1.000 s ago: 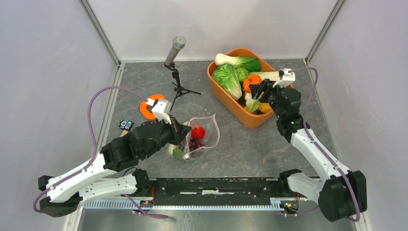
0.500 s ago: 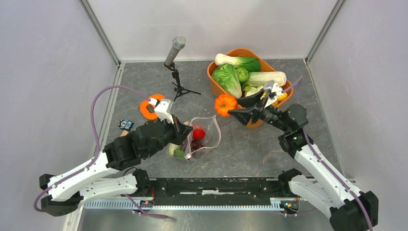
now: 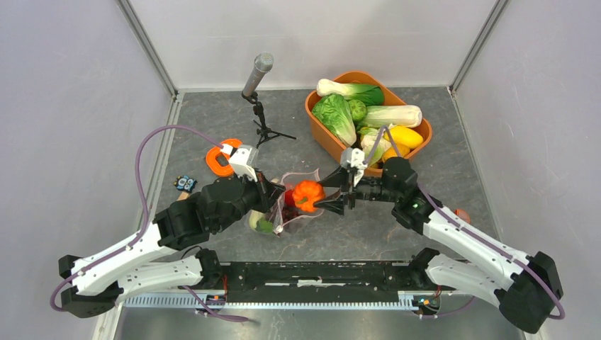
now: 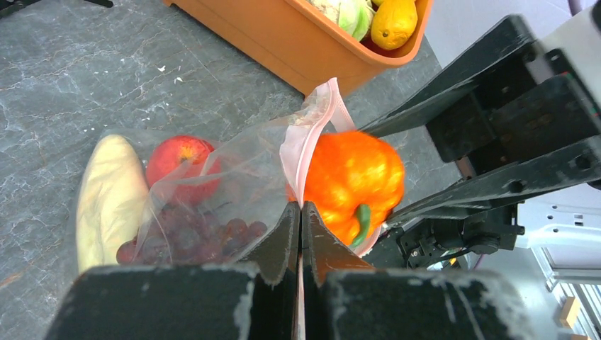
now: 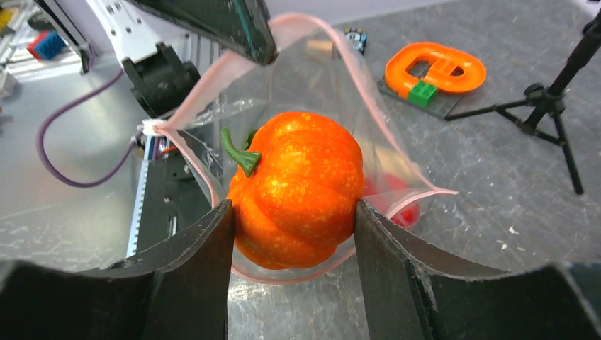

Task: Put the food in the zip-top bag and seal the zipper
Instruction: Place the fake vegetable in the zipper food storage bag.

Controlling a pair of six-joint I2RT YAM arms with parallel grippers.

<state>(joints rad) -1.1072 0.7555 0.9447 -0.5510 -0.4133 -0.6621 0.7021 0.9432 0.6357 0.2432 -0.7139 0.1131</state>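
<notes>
Pumpkin [image 5: 298, 184] clamped in right tool [image 5: 290, 219] — at zip-top bag [image 4: 234, 163] mouth, left tool [image 4: 300, 212] pinching zipper [image 4: 294, 149] edge.

left claw [image 4: 299, 212] pinching zipper [image 4: 300, 152] | orange pumpkin [image 4: 351, 177] at zip-top bag [image 4: 237, 166] mouth | apple [image 4: 177, 157], grapes [image 4: 205, 237] inside

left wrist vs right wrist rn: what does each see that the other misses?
Left wrist only: the tub, the grapes inside the bag, and a pale long piece beside them.
Right wrist only: the orange ring toy.
Both: the pumpkin clamped in the right gripper at the bag's open mouth, and the left gripper, jaws shut on the bag's pink rim.
</notes>
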